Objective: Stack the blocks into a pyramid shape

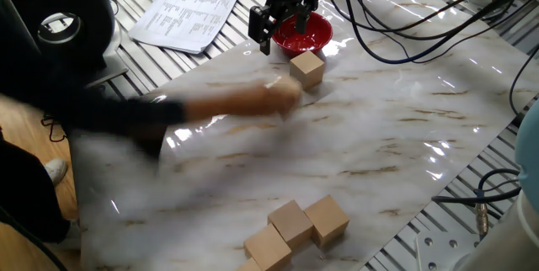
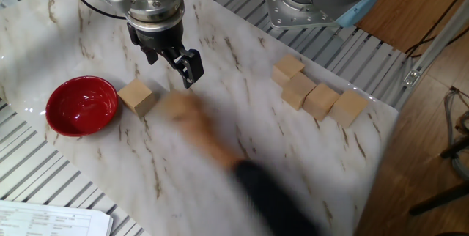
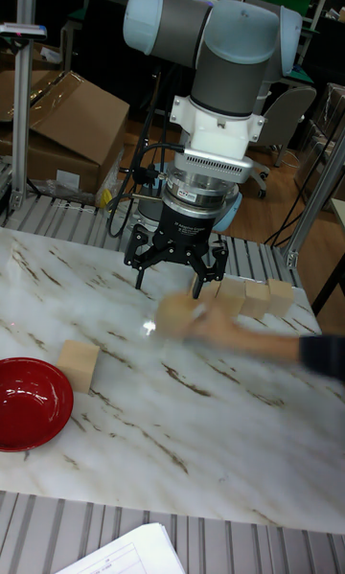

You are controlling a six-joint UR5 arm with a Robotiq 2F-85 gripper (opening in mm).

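Gripper (image 2: 172,64) hangs well above the marble table (image 2: 242,155), fingers spread wide, nothing between them. Closest to it is one block (image 2: 136,95), flat on a face right beside the red bowl (image 2: 55,119). A blurry hand (image 2: 192,122) reaches in next to that. The fixed views show a tan cube (image 3: 175,313) at the hand; can't tell if it's gripped. Four more blocks (image 2: 320,101) sit in a diagonal row near the arm's base (image 2: 315,5). They're cubes, so no long axis. The printed sheet (image 1: 189,10) is unreadable.
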